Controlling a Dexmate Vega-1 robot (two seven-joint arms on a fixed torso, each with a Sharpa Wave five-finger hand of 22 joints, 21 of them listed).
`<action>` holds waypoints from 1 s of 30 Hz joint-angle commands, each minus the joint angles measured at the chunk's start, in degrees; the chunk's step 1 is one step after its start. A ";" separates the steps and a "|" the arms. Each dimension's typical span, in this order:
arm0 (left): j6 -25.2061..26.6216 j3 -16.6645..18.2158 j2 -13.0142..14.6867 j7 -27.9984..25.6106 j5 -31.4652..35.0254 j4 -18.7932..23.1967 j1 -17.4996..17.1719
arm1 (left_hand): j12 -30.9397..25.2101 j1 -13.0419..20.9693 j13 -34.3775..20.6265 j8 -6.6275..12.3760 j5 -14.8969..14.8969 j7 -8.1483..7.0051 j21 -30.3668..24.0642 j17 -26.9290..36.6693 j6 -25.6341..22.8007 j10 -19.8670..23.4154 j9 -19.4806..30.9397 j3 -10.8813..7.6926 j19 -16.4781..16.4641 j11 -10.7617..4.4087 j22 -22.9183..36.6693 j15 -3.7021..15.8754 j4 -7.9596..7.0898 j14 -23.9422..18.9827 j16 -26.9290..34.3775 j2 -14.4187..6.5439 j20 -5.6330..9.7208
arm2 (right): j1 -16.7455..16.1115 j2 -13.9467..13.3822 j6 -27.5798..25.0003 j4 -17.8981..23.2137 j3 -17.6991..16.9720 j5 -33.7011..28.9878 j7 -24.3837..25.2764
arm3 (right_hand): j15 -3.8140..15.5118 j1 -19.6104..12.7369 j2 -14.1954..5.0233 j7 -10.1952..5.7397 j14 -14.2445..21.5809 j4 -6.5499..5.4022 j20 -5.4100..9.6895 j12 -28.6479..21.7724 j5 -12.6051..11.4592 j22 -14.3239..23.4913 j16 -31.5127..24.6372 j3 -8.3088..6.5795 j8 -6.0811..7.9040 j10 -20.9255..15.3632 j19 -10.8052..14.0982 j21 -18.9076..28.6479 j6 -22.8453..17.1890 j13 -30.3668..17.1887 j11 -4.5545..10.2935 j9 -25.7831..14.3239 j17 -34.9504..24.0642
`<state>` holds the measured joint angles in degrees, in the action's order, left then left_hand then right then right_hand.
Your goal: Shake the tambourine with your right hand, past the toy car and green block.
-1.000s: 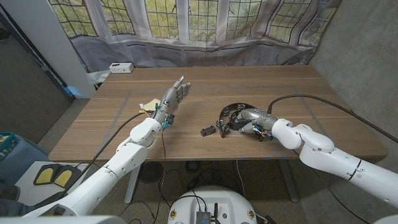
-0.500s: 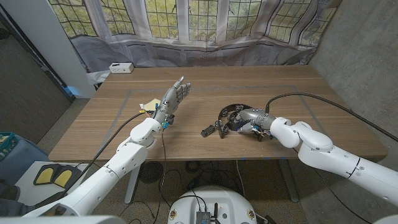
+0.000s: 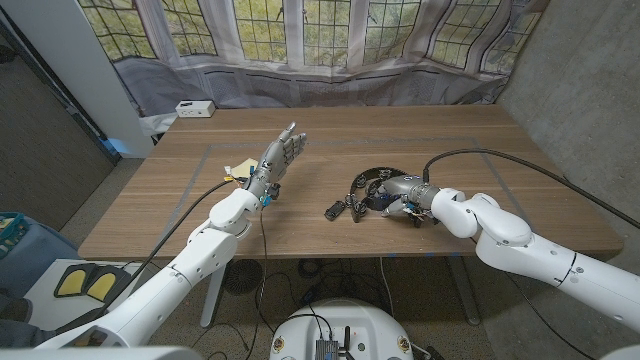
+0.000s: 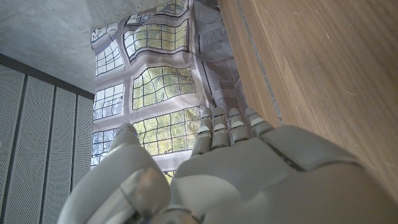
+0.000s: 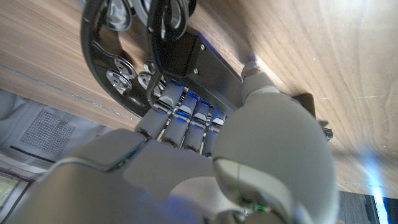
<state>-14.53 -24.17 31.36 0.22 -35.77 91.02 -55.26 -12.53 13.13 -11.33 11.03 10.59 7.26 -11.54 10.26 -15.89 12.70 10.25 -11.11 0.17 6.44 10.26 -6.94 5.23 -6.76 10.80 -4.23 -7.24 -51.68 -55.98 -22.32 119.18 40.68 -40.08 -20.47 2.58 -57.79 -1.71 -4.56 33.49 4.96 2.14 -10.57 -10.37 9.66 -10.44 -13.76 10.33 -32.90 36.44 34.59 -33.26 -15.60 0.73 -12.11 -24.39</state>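
The black tambourine (image 3: 366, 183) lies on the wooden table (image 3: 440, 140) right of centre, its metal jingles (image 5: 114, 79) plain in the right wrist view. My right hand (image 3: 397, 189) is letting go of its near rim, fingers (image 5: 180, 118) opening at the black frame (image 5: 93, 56). A small dark toy car (image 3: 335, 209) sits just left of the tambourine, close to its edge. My left hand (image 3: 279, 157) is raised above the table's left half with fingers (image 4: 227, 127) straight and apart, holding nothing. A yellow-green piece (image 3: 239, 169) lies beside the left wrist, partly hidden by the arm.
A white box (image 3: 195, 108) stands at the table's far left corner. A black cable (image 3: 500, 157) loops over the table to my right arm. A curtain and windows (image 3: 330, 40) stand behind the far edge. Bare wood (image 3: 420, 130) stretches beyond the tambourine.
My right hand has slid the tambourine a little to the left, closer to the toy car. The left hand has stayed where it was.
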 commanded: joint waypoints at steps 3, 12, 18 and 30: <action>0.24 -0.01 0.09 0.02 -0.15 0.09 -0.02 | 0.07 -0.27 -0.13 0.01 -0.04 0.13 0.24 0.13 -0.56 0.43 0.11 -0.12 0.01 0.00 0.09 -0.25 0.18 -0.19 0.06 -0.30 -0.22 | 0.45 -0.03 -3.21 2.38 0.97 -5.92 -5.08 | -1.06 2.33 1.33 0.86 -5.89 0.42 -1.11 -0.07 -0.38 0.08 0.37 0.68 0.28 3.85 -3.91 -2.88 3.53 0.08 -0.63 -0.13 0.77; 0.40 0.01 0.19 0.18 -0.36 0.18 -0.10 | 0.06 -0.26 -0.13 0.05 -0.05 0.13 0.22 0.13 -0.72 0.46 0.12 -0.15 0.01 -0.04 0.10 -0.23 0.20 -0.16 0.05 -0.33 -0.27 | -0.85 -0.44 -3.32 4.31 -0.32 -7.68 -4.59 | -1.84 3.00 1.99 1.50 -9.49 0.93 -1.77 0.02 -0.81 0.01 0.43 0.61 0.38 6.32 -7.12 -5.18 5.39 0.49 -1.59 -0.07 1.75; 0.27 0.10 0.28 0.22 -0.34 0.28 -0.14 | 0.06 -0.26 -0.14 0.04 -0.05 0.06 0.21 0.13 -0.74 0.48 0.12 -0.16 -0.01 -0.03 0.10 -0.22 0.21 -0.17 0.05 -0.34 -0.34 | -1.67 -0.88 -2.93 6.11 -1.65 -8.34 -4.27 | -1.77 3.21 1.93 1.59 -9.57 0.90 -1.72 -0.07 -0.87 0.00 0.25 0.57 0.48 6.43 -7.06 -5.34 5.44 0.56 -1.52 -0.06 1.88; 0.09 0.20 0.41 0.39 -0.28 0.32 -0.03 | 0.09 -0.25 -0.14 0.01 -0.05 0.08 0.19 0.13 -0.74 0.42 0.12 -0.22 -0.03 0.06 0.10 -0.10 0.25 -0.18 0.05 -0.40 -0.29 | -2.98 -0.96 -1.69 7.97 -4.20 -8.46 -2.85 | -1.52 3.90 1.67 1.83 -9.21 0.67 -1.53 -0.47 -0.93 0.00 -0.25 0.53 0.77 5.96 -6.55 -5.54 5.22 0.74 -1.39 -0.04 2.16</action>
<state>-14.28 -24.10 31.67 0.45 -36.05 91.28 -55.33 -12.53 13.13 -11.33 11.03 10.59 7.47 -11.54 10.26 -16.08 12.69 10.26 -11.10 0.17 6.44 10.25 -6.94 5.23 -6.76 10.80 -4.23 -7.25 -53.60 -56.80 -24.88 125.27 38.53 -48.06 -24.19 0.73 -54.36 -0.09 -3.08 24.13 5.65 0.31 -10.60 -11.04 9.48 -10.42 -13.09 10.82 -26.68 29.57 29.20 -27.92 -14.91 -0.62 -11.88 -22.26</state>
